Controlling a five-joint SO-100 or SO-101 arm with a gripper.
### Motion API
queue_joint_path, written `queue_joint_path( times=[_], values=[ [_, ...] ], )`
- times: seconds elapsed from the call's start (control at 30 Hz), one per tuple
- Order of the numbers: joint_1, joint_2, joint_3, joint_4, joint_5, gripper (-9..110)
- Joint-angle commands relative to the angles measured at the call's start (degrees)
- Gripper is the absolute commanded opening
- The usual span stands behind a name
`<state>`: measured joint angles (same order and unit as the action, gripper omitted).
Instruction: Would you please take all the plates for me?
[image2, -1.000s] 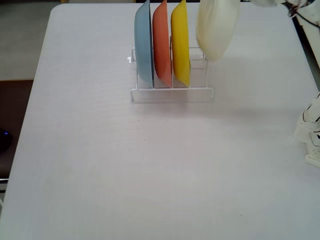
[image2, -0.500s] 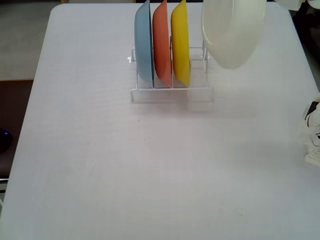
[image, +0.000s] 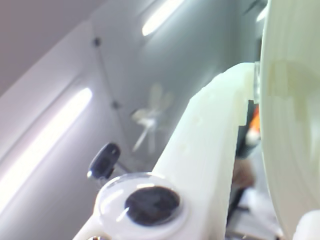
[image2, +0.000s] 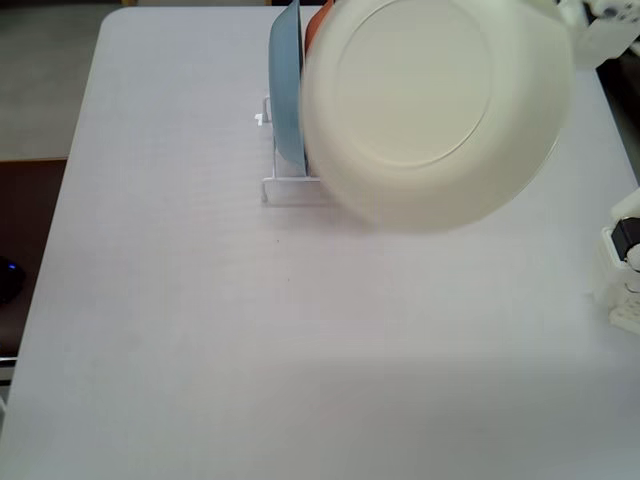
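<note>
A cream-white plate (image2: 435, 105) hangs high above the table and close to the fixed camera, its round underside facing the lens. My gripper (image2: 578, 25) is shut on its rim at the top right. In the wrist view a white finger (image: 215, 145) presses against the cream-white plate's edge (image: 290, 125), the gripper (image: 256, 82) shut there. Behind the lifted plate, a light blue plate (image2: 286, 90) stands upright in the white wire rack (image2: 288, 187). Only a sliver of an orange-red plate (image2: 317, 18) shows. The rest of the rack is hidden.
The arm's white base (image2: 625, 275) stands at the table's right edge. The pale table (image2: 250, 350) ends at the left, where the floor is darker. The wrist view points up at ceiling lights and a fan.
The cream-white plate has risen toward the fixed camera and turned its underside to the lens. It now looks much larger and covers the yellow plate and most of the rack.
</note>
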<state>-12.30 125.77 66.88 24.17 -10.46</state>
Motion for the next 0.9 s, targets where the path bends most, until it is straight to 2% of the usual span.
queue_joint_path(
  times=[0.0, 0.4, 0.87],
  values=[
    [-3.1, 1.1, 7.4, -15.8, 1.0, -1],
    [-4.9, -7.9, 15.0, -34.4, 3.3, -1],
    [-4.4, -8.2, 19.1, -38.7, 3.3, 0]
  ],
)
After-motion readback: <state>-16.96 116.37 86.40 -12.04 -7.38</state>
